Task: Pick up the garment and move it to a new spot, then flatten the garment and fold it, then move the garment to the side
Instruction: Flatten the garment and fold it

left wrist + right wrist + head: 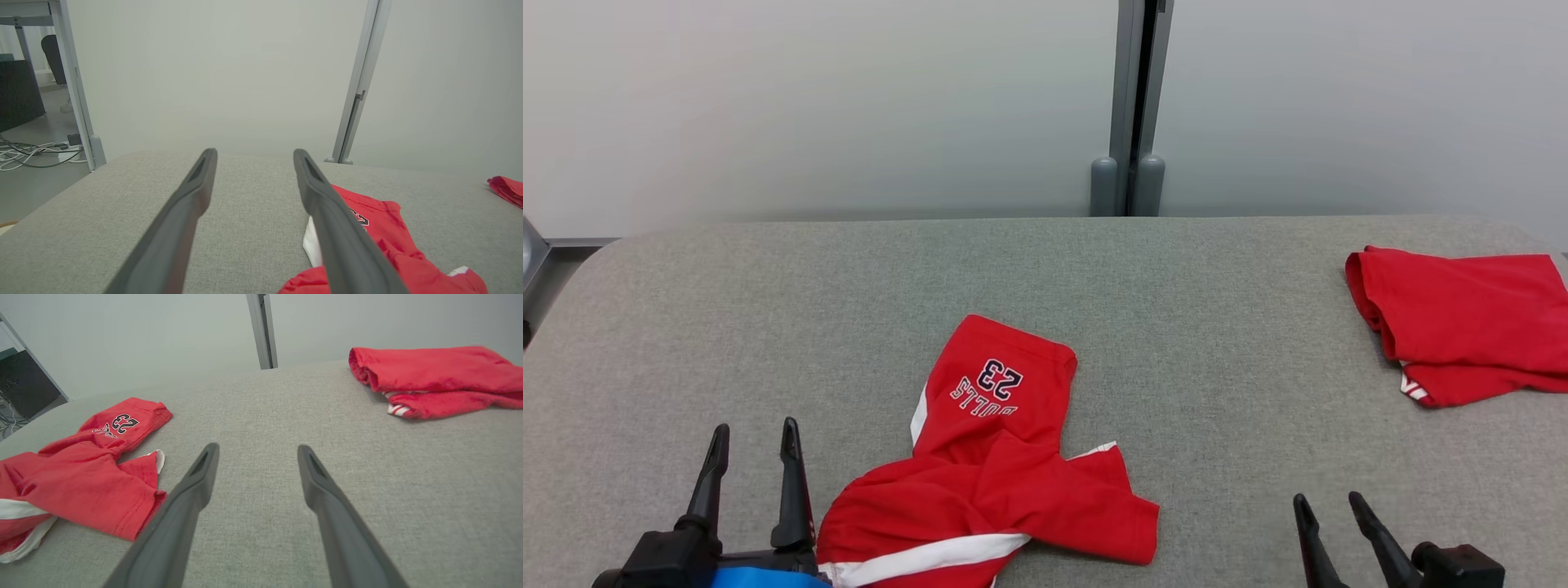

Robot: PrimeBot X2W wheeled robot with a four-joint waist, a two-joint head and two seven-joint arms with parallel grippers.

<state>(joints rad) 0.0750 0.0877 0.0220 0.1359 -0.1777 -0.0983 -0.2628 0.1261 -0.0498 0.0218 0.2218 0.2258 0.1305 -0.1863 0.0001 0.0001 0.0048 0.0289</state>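
Broadly, the grey padded table [1045, 269] ends in a rounded far-left corner and a straight far edge against the pale wall; its far-left part lies bare. Near the front edge, left of centre, lies the red garment [996, 482], crumpled, white-striped, printed "23". A folded red cloth [1462, 327] sits by the right edge. The left gripper [754, 426], just beside the garment, and the right gripper [1327, 498], well apart from it, stand spread, holding nothing.

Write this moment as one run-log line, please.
stage: before pickup | crumpled red garment: on table | left gripper: jaws open, empty | right gripper: jaws open, empty | second red garment: far right
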